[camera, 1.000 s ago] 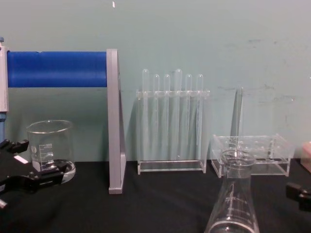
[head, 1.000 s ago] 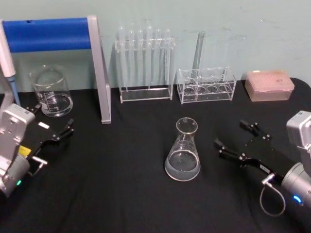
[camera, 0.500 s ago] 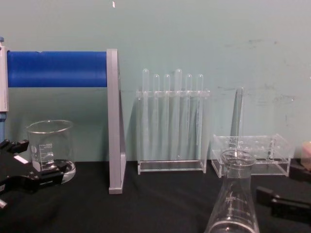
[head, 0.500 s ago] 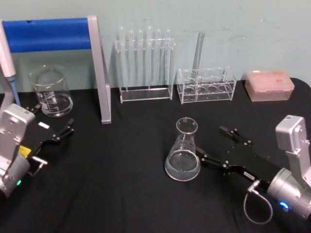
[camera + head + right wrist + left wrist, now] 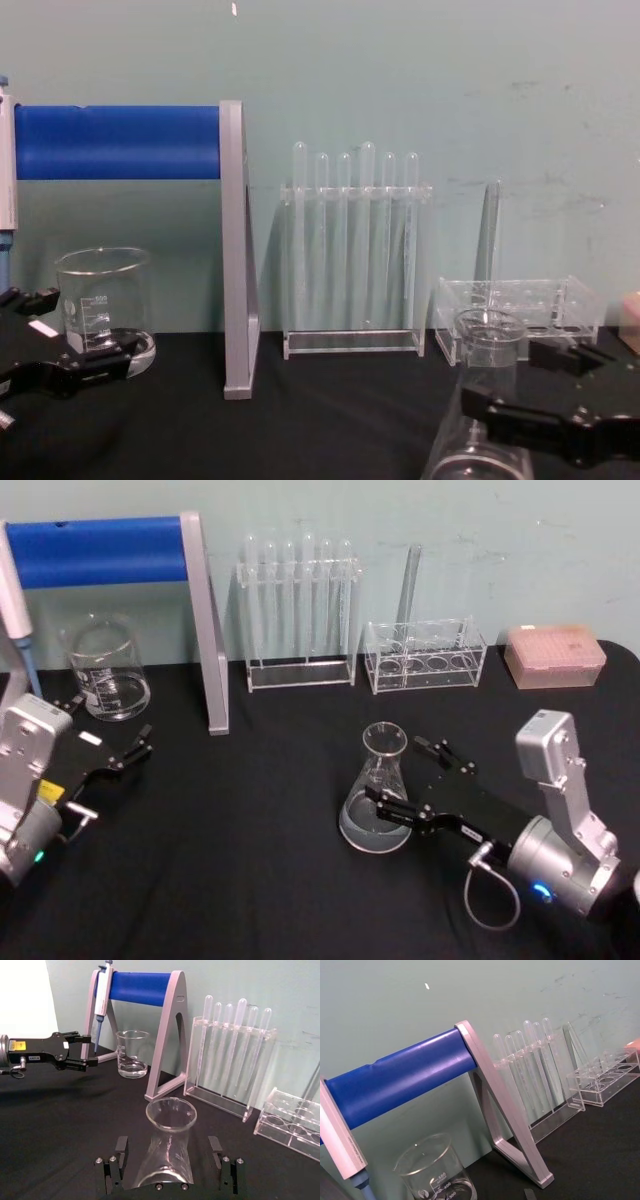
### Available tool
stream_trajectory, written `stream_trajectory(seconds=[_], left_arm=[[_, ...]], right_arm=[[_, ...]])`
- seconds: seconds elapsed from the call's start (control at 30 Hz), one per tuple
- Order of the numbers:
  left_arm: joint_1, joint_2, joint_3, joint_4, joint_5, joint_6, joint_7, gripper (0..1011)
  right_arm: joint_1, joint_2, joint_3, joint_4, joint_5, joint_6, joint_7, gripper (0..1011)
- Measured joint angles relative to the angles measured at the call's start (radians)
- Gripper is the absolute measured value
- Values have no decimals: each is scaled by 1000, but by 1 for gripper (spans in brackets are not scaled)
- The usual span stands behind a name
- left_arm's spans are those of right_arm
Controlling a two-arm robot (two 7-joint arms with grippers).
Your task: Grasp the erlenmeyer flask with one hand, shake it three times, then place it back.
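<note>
1. The flask [image 5: 378, 792] stands upright a little right of the tabletop's [image 5: 250, 880] middle, well in from every edge, with some clear liquid in its base.
2. The right gripper [image 5: 395, 769] straddles it with the claw open. Its fingers [image 5: 220, 1164] sit one on each side of the cone, high on the body, with a gap to the glass on both sides.
3. The walls slope, so closing here may let the fingers ride up the smooth glass. The flask could then slip down or twist instead of being held.
4. If one finger lands first, it can shove the flask across the cloth or tip it before the other finger arrives.
5. Thin glass may crack if the squeeze is too hard. If it is too soft, the flask can slide out on the lift.
6. The mouth is uncovered, so a sharp or tilted shake may throw liquid out. A loose hold would let the flask swing.
7. The tube rack [image 5: 300, 610] and the low rack [image 5: 425, 655] stand along the back edge, near enough for a wide forward swing to strike them.
8. The left gripper [image 5: 89, 1050] is parked with its claw open near the left edge, just in front of the beaker [image 5: 105, 670]. It is well apart and looks no threat.
</note>
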Motion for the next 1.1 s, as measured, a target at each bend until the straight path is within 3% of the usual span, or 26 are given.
stream_trajectory(seconds=[0.57, 1.1], left_arm=[[0, 0, 0, 0, 0, 0, 0, 1001], [0, 0, 0, 0, 0, 0, 0, 1001]], right_arm=[[62, -90, 7, 67, -52, 19, 3, 1000], [63, -99, 14, 68, -60, 20, 7, 1000]])
